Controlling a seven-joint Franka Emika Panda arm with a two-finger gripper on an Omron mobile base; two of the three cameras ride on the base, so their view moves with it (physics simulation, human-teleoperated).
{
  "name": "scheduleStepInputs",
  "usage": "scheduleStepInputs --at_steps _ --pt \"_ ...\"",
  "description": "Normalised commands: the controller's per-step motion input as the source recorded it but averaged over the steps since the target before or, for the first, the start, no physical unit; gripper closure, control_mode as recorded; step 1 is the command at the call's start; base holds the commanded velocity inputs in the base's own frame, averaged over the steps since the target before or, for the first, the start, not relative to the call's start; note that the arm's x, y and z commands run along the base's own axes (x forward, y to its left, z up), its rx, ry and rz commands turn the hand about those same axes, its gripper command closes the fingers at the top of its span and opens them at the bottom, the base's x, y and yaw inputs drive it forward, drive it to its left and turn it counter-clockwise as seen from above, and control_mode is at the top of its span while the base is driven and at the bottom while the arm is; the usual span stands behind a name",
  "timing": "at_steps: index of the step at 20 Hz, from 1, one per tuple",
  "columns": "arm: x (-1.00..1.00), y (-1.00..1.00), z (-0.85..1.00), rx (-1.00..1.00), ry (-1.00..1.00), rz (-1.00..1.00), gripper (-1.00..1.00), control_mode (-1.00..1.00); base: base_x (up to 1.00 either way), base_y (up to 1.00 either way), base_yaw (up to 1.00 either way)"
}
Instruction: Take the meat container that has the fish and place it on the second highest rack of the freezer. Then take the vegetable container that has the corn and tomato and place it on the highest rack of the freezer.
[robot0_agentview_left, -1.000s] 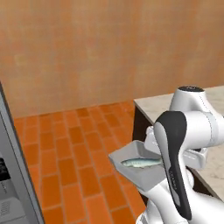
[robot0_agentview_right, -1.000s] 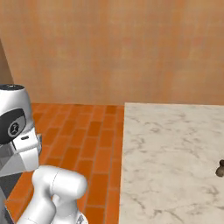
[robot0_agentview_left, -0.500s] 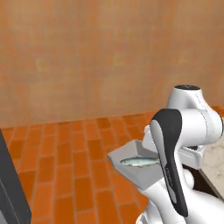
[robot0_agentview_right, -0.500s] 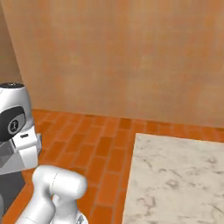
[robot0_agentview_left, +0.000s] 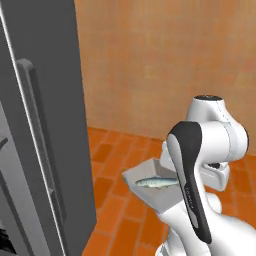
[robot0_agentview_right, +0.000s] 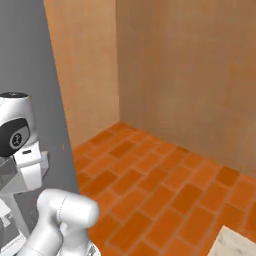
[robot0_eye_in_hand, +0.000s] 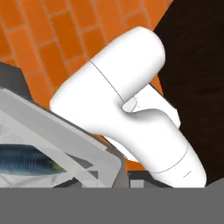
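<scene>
- Riding in mid-air over the brick floor, the meat container, carried beside the white arm, level, open side up.
- Lying inside it, the fish, slim and silvery, stretched across the tub; seen again in the hand view as a dark blue-grey body behind the tub's near wall.
- Pinching a wall of the meat container, the jaws, nearly pressed together; fingertips hidden behind the arm in the left base view and cut off at the bottom of the hand view.
- Standing just to the left of the tub, the freezer, tall and grey, with its long bar handle upright.
- Showing as a grey slab beside the arm in the right base view.
- Closing off the background, orange-brown walls.
- Peeking in at the bottom right corner of the right base view, a marble desk.
</scene>
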Motion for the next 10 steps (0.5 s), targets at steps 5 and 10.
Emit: scheduleStepInputs --at_steps 5,10 --pt "0.0 0.0 0.0 0.0 0.0 0.0 1.0 1.0 0.13 -0.17 0.94" --pt "0.0 0.0 0.0 0.0 0.0 0.0 1.0 1.0 0.44 -0.51 0.69"
